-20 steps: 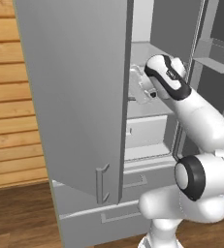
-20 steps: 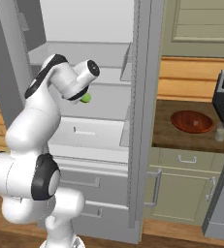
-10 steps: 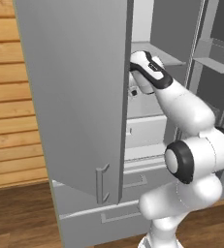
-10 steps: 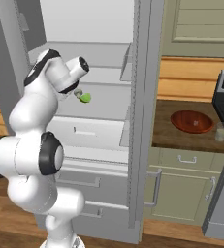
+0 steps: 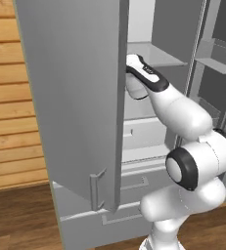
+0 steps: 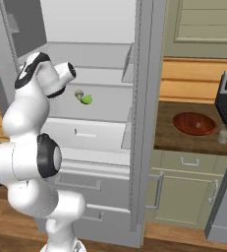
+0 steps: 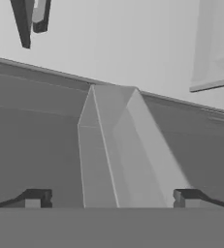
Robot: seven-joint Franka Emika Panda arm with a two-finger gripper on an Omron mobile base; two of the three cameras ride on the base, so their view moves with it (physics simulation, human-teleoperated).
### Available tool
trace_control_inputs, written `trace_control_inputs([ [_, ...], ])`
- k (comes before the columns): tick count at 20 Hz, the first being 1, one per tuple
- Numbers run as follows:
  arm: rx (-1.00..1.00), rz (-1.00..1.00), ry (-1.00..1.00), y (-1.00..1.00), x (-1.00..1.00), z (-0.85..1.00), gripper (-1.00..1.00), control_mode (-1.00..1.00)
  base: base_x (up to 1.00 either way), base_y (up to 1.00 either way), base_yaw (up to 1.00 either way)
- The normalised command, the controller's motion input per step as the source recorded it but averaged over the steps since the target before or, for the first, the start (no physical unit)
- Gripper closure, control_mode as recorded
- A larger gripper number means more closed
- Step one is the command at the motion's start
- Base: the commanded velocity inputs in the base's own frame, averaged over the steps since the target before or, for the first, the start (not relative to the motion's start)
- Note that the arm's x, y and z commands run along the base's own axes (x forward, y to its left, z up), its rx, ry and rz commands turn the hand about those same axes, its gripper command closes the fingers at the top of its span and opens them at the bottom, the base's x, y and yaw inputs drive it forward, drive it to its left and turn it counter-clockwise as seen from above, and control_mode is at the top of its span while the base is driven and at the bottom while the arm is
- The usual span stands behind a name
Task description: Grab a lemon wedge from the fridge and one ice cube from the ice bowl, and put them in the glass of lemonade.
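The fridge (image 6: 144,123) stands open, its grey door (image 5: 70,97) swung wide, pale shelves and 2 lower drawers showing inside. On a middle shelf (image 6: 105,106) lies the lemon wedge (image 6: 87,100), small and yellow-green, with a tiny pale round thing (image 6: 78,93) touching its side. The arm reaches into the fridge; in the right base view the hand (image 6: 70,73) is hidden behind the arm's wrist, not touching the wedge. In the hand view the 2 dark fingertips (image 7: 36,197) stand far apart with nothing between them, so the hand is spread wide and empty, looking at grey fridge walls.

Well away from the hand, past the fridge's right edge, the table (image 6: 169,140) carries the ice bowl (image 6: 194,123), round and reddish-brown; what it holds is too small to tell. The glass of lemonade (image 6: 224,134) stands just beside the bowl, on the side farther from the hand. No writing can be read anywhere.
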Motion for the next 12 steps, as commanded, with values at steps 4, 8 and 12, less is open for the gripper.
trace_control_inputs([
  [4,0.05,0.2,0.07,0.94,-0.51,0.0,-1.0,-1.0,0.0,0.0,0.0],
  [8,0.01,0.18,0.02,1.0,-0.33,0.0,-1.0,-1.0,0.0,0.0,0.0],
  [12,0.0,0.12,0.0,1.0,-0.18,0.0,-1.0,-1.0,0.0,0.0,0.0],
])
